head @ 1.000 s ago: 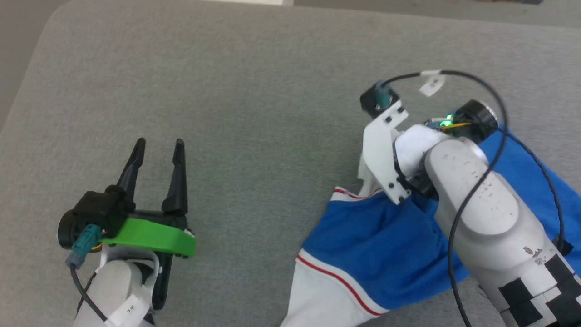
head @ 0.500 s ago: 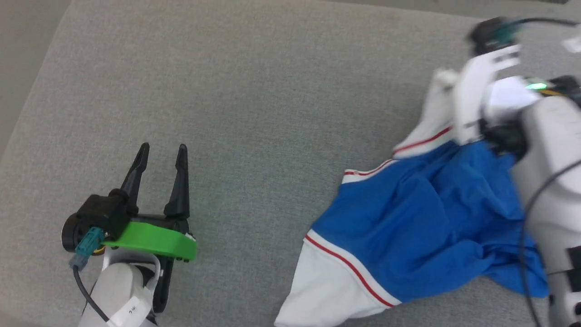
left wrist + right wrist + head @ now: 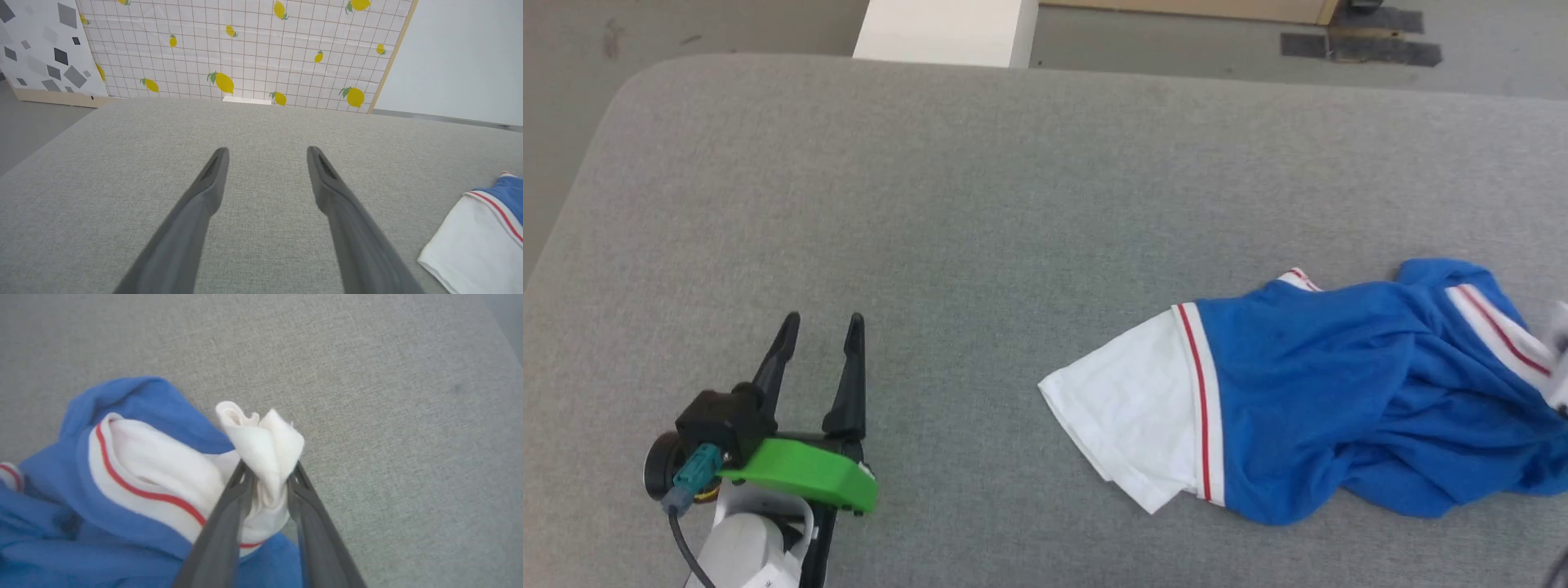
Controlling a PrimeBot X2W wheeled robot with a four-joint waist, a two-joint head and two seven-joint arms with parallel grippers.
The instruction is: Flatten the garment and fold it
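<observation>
At right end of garment (image 3: 1339, 392), pinches white sleeve (image 3: 261, 445) w/ right gripper (image 3: 267, 479), left gripper (image 3: 823, 320) spread, empty, well left of garment; prob soft, light, floppy, so take free sleeve (image 3: 1127, 416) at hem.

Crumpled bright-blue garment (image 3: 1339, 392), white red-trimmed sleeves (image 3: 1127, 408), on grey surface (image 3: 980, 204)

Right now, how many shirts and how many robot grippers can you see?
Shirts: 1, the blue and white shirt lying crumpled on the gray table.
Grippers: 2, the left gripper open and holding nothing, the right gripper pinching the shirt.
Total: 3
</observation>
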